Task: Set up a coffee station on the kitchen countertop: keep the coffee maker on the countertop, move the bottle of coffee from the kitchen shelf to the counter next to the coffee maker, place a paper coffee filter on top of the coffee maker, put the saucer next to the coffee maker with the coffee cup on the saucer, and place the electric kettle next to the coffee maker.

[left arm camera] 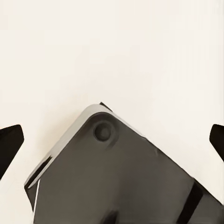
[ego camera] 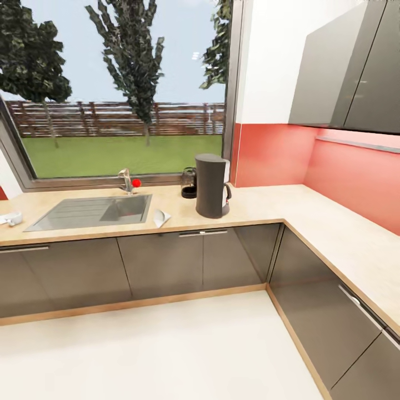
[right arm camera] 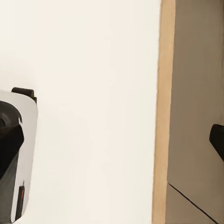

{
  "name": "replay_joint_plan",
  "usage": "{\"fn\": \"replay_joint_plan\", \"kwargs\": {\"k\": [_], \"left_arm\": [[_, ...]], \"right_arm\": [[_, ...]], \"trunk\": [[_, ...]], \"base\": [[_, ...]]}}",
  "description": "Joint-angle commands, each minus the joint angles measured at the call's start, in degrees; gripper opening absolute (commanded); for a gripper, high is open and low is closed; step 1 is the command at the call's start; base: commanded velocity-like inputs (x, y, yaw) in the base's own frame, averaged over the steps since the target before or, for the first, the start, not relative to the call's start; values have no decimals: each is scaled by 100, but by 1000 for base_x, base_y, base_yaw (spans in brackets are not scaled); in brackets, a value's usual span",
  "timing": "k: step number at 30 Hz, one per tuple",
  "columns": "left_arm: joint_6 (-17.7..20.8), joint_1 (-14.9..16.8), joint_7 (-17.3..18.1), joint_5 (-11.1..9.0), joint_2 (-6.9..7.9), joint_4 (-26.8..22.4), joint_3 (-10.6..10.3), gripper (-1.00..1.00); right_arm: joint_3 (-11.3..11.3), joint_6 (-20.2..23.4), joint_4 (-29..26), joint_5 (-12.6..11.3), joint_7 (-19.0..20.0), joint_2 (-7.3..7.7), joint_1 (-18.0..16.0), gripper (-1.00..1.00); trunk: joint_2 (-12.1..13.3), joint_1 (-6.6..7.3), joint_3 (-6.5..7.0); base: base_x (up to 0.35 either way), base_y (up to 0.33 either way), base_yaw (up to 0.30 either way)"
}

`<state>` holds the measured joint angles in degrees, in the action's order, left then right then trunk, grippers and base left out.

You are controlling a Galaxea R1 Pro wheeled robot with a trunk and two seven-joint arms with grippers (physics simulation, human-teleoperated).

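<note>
Coffee maker is sitting on the countertop right under the window, with the kettle tucked just behind it, partly hidden. Going by the coffee maker as the reference: the countertop runs both ways from it in an L, with grey cabinets below. The sink is well off to the coffee maker's left, with the tap behind it. A white paper filter lies on the counter between the sink and the coffee maker, close to the front edge. Something small and white sits way past the sink at the far end, can't tell what it is.

Both wrist cams look down at pale floor. Left gripper and right gripper both have their fingertips spread wide apart, nothing between them.
</note>
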<state>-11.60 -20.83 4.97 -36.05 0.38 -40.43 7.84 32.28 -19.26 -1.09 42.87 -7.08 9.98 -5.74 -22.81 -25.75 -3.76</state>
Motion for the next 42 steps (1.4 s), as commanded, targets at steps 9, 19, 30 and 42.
{"fn": "replay_joint_plan", "kwargs": {"k": [9, 19, 30, 42], "left_arm": [[266, 0, 21, 382, 83, -708, 4, 100], [74, 0, 21, 407, -206, -532, 7, 100], [-236, 9, -13, 467, -214, -248, -54, 100], [-621, 14, 39, 705, -200, 138, -50, 100]], "right_arm": [[103, -611, -5, -187, 12, 43, -6, 100], [85, -693, 14, -196, 14, 38, -6, 100], [81, -659, 151, -239, 11, 119, -15, 100], [103, -644, 290, -261, 4, 107, -15, 100]], "trunk": [[-11, -4, 64], [-11, -4, 152], [-11, -4, 161], [-11, -4, 161]], "base": [[0, 0, -49], [0, 0, -76], [0, 0, -7], [0, 0, 0]]}}
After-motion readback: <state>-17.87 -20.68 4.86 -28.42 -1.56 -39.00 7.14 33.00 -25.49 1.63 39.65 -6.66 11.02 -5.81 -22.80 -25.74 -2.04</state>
